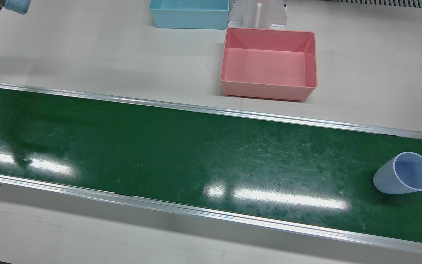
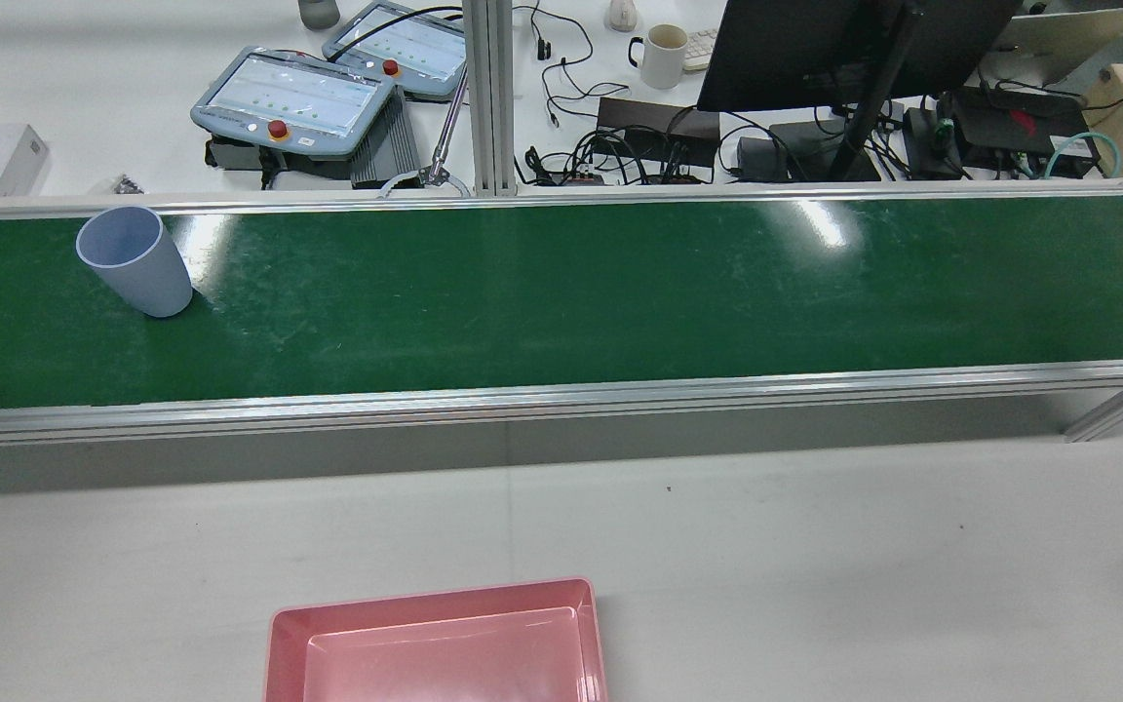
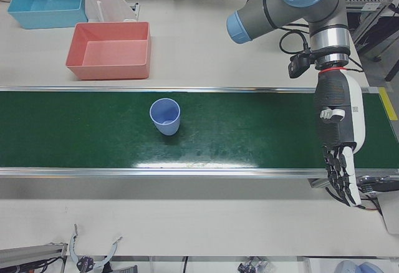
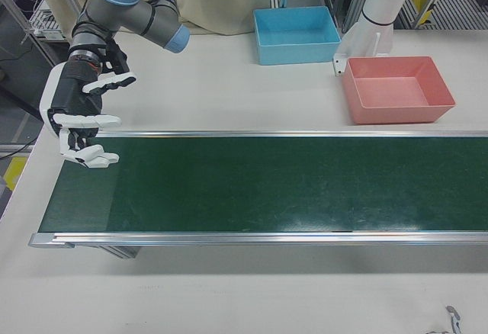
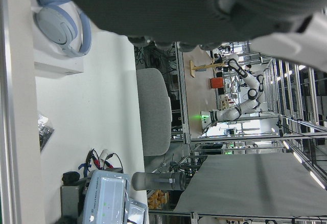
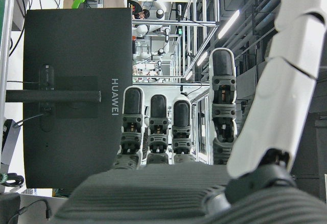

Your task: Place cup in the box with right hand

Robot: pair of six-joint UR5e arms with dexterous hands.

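- Nothing of the task is done yet: the cup [image 3: 165, 116] stands upright on the green belt [image 3: 249, 129], well apart from the pink box [image 3: 110, 50], which is empty.
- The right hand [image 4: 80, 117] hovers over the far end of the belt from the cup, fingers apart, holding nothing; reach, grasp and carry all remain.
- The left hand [image 3: 340, 142] hangs at the belt's other end, fingers straight and spread.
- Only the left-front view shows cup and left hand together; the right-front view misses the cup entirely.
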